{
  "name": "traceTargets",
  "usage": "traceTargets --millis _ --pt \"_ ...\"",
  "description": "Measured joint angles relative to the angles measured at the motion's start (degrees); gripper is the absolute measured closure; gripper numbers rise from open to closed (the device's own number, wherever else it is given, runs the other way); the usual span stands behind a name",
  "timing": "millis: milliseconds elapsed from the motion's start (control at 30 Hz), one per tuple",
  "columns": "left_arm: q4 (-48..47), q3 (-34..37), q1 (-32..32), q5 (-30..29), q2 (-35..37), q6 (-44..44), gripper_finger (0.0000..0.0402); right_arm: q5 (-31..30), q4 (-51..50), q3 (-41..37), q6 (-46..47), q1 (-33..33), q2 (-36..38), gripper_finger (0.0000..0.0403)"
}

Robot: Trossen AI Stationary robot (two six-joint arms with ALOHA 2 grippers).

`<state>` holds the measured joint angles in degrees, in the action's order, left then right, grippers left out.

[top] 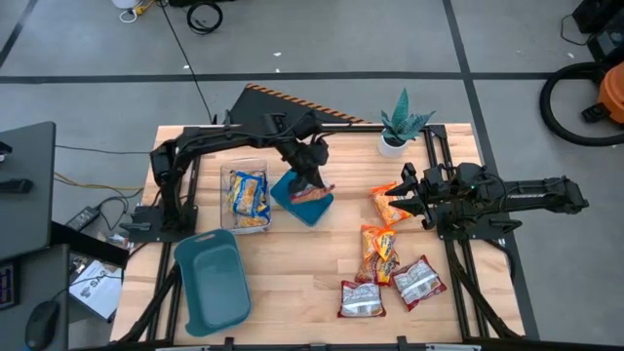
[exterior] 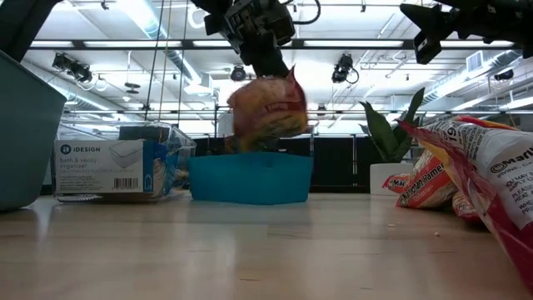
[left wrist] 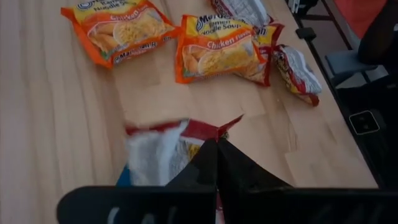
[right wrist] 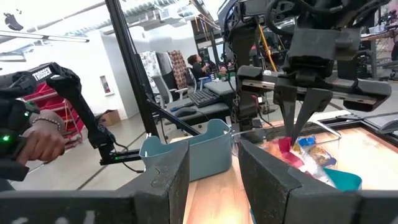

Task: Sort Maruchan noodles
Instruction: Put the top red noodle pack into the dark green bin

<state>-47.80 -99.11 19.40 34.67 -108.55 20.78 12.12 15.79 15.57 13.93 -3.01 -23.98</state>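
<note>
My left gripper is shut on a red-and-silver noodle packet and holds it above a small teal bin. A clear container beside that bin holds yellow-and-blue packets. My right gripper is open and hovers high over an orange packet without touching it. More orange packets and two red-and-silver ones lie flat on the table's right half. My left gripper pinches the red-and-silver packet between its two fingers at the packet's red top edge. The fingers come from above, pointing down. The packet hangs below them, lifted clear over the small teal bin.
A large teal bin sits at the table's near left. A potted plant stands at the far edge, right of centre. Bare wood lies between the bins and the loose packets. A person's hand shows in the room beyond the table.
</note>
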Motion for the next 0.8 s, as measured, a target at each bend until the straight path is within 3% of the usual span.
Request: traceTargets --millis 200,433,800 --pt "0.9 -0.1 -2.1 -2.4 5.0 1.2 0.0399 0.0 0.0 0.0 -0.1 0.0 0.0 0.0259" --pt "-4.5 -0.1 -5.9 -9.8 10.8 -0.6 0.0398 0.0 0.0 0.0 0.0 0.0 0.0 0.0259" --pt "-20.5 -0.1 -19.1 -9.3 18.5 -8.7 0.0398 -0.4 0.0 0.0 -0.1 0.0 0.0 0.0259"
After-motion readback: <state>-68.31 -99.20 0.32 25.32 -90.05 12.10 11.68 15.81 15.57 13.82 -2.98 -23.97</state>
